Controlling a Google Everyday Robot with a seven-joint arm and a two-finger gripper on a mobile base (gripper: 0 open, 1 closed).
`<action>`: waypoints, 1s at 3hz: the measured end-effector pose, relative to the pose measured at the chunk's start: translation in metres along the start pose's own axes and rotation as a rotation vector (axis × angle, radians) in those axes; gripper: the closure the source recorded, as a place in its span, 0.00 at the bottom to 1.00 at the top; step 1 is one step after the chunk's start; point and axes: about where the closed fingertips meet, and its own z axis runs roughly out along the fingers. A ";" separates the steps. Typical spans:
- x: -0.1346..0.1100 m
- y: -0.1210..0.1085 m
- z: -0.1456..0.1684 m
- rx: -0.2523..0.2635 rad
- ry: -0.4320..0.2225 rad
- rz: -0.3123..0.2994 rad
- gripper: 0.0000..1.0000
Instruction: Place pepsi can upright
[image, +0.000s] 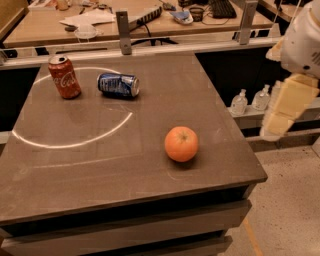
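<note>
Currently hovering with the gripper (287, 109) off the table's (125, 185) right edge, spread wide open. Needing a long reach leftward, past the orange (181, 143), to the pepsi can (118, 84): lying on its side toward the far edge, long axis running left-right, near the upright red can (64, 76).

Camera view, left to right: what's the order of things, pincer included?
red Coca-Cola can, upright → pepsi can, on its side → orange → pincer, in the air past the right edge of the table.
</note>
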 end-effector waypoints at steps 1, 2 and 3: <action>-0.031 -0.013 0.002 0.007 -0.004 0.048 0.00; -0.105 -0.037 0.032 -0.031 -0.082 -0.004 0.00; -0.151 -0.055 0.069 -0.072 -0.119 -0.063 0.00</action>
